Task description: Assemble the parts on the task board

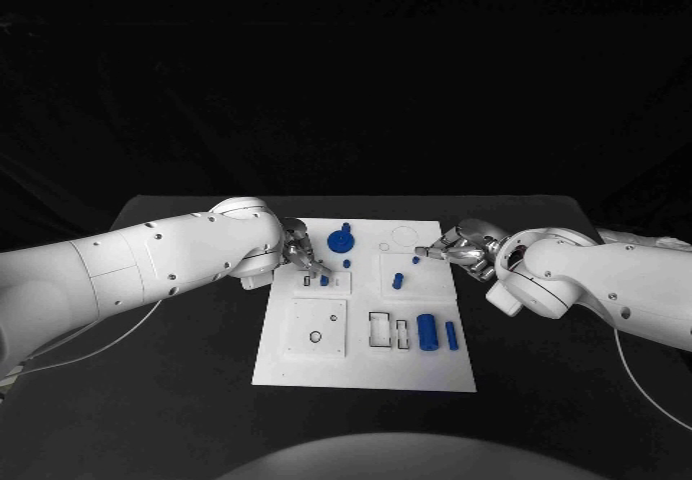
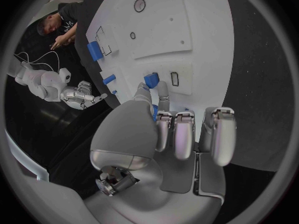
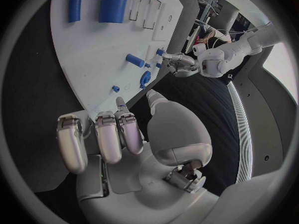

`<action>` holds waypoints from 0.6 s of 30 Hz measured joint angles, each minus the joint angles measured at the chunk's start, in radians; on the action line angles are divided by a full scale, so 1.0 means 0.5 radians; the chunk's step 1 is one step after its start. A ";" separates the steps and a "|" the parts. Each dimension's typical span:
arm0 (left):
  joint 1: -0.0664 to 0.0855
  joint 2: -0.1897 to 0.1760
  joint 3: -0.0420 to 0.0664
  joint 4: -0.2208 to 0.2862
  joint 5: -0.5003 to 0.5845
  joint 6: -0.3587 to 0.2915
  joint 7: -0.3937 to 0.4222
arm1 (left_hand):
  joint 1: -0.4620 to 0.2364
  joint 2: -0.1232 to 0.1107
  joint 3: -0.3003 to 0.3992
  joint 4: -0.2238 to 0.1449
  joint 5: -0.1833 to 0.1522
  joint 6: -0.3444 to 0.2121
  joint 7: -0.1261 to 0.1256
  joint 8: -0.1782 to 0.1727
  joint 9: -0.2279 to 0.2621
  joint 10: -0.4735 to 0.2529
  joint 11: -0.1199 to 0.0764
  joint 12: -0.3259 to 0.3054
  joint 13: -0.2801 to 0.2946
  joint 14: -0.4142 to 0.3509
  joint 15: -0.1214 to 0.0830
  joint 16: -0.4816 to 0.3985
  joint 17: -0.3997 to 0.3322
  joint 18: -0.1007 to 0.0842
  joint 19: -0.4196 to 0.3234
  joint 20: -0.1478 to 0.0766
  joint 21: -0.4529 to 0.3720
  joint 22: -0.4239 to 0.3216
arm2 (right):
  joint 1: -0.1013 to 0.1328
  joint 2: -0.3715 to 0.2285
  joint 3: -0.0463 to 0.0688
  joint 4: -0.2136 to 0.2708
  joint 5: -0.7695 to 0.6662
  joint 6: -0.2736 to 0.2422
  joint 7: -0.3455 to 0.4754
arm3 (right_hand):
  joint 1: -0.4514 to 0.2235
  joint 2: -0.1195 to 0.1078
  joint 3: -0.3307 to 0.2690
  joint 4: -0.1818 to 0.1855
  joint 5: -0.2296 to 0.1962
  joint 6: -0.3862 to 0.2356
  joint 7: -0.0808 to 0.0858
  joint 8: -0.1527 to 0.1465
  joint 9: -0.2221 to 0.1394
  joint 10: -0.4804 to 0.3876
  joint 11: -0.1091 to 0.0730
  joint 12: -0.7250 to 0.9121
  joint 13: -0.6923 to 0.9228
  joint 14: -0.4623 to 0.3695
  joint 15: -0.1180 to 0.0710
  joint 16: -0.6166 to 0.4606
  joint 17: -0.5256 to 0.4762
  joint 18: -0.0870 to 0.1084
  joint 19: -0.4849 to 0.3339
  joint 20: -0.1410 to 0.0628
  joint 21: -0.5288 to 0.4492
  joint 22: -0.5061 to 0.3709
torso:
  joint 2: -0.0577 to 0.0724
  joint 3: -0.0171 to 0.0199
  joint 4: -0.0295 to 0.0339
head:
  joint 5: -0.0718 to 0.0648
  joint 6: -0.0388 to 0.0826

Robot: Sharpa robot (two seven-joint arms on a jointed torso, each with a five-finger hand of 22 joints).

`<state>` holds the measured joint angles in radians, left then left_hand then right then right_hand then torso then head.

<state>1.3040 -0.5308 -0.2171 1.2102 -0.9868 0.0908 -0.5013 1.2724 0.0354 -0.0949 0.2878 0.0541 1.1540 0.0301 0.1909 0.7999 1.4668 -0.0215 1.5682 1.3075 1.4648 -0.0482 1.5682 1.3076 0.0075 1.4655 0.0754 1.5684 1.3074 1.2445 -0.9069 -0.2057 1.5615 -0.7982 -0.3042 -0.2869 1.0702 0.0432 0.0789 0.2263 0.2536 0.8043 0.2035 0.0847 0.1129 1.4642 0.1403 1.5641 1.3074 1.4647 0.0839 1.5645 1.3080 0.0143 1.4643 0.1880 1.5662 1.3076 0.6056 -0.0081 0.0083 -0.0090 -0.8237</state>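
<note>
The white task board (image 1: 361, 350) lies mid-table. My left hand (image 1: 303, 255) reaches over its far left part. Thumb and a fingertip (image 2: 163, 90) pinch a small blue block (image 2: 151, 79) standing beside a narrow slot (image 2: 174, 78); the other fingers are curled. The same block (image 1: 325, 280) sits on a raised oblong plate. A blue gear (image 1: 340, 240) stands just right of that hand. My right hand (image 1: 462, 250) hovers at the board's far right edge, fingers curled in, holding nothing (image 3: 124, 129). A small blue peg (image 1: 415, 260) and a short blue piece (image 1: 398, 282) lie near it.
A thick blue cylinder (image 1: 427, 330) and a thin blue rod (image 1: 451, 335) lie on the board's near right, beside two rectangular slots (image 1: 379, 330). A square plate with a round hole (image 1: 316, 337) sits near left. Black table (image 1: 173, 400) surrounds the board.
</note>
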 measured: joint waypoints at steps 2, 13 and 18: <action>0.000 0.000 0.000 0.000 0.000 0.000 0.004 | 0.000 0.000 -0.006 0.006 0.000 0.000 0.000 0.000 0.000 0.000 0.000 0.000 0.000 0.000 0.000 0.000 0.000 0.000 0.000 0.000 0.000 0.000 | 0.000 0.000 0.000 0.000 0.000 0.000 0.000 | 0.000 0.000 0.000 0.000 0.000 0.000 0.000 0.000 0.000 0.000 0.000 0.000 0.000 0.000 0.000 0.000 0.000 0.000 0.000 0.000 0.000 0.000 | 0.000 0.0000 0.000 | 0.000 0.000; 0.000 -0.009 0.000 0.005 0.000 -0.007 0.028 | -0.001 -0.016 -0.009 0.009 0.000 0.000 0.000 0.000 0.000 0.000 0.000 0.000 0.000 0.000 0.000 0.000 0.000 0.000 0.000 0.000 0.000 0.000 | -0.001 0.001 0.000 -0.002 0.000 0.000 0.000 | 0.000 0.000 0.000 0.000 0.000 -0.005 0.005 0.000 0.002 0.000 0.000 0.000 0.000 0.000 0.000 0.000 0.000 0.000 0.007 0.007 0.000 0.000 | 0.000 0.0000 0.001 | -0.002 0.002; 0.000 -0.012 0.000 0.008 0.001 -0.024 0.046 | -0.004 -0.020 -0.014 0.014 0.000 0.000 0.000 0.000 0.000 0.000 0.000 0.000 0.000 0.000 0.000 0.000 0.000 0.000 0.000 0.000 0.000 0.000 | -0.001 0.001 0.000 -0.003 0.000 0.000 0.000 | 0.000 0.000 0.000 0.000 0.000 -0.005 0.005 0.000 0.002 0.000 0.000 0.000 0.000 0.000 0.000 0.000 0.000 0.000 0.007 0.007 0.000 0.000 | 0.000 0.0002 0.001 | 0.001 0.002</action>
<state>1.3039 -0.5370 -0.2173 1.2141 -0.9861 0.0788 -0.4784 1.2702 0.0254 -0.1020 0.2950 0.0541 1.1540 0.0301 0.1909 0.7999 1.4668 -0.0215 1.5682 1.3075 1.4648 -0.0482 1.5682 1.3075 0.0075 1.4655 0.0754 1.5684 1.3074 1.2441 -0.9062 -0.2057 1.5602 -0.7983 -0.3041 -0.2871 1.0702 0.0432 0.0789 0.2262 0.2536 0.8019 0.2059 0.0848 0.1138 1.4642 0.1403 1.5641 1.3073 1.4647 0.0839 1.5645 1.3078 0.0143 1.4679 0.1917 1.5662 1.3075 0.6054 -0.0080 0.0086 -0.0087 -0.8226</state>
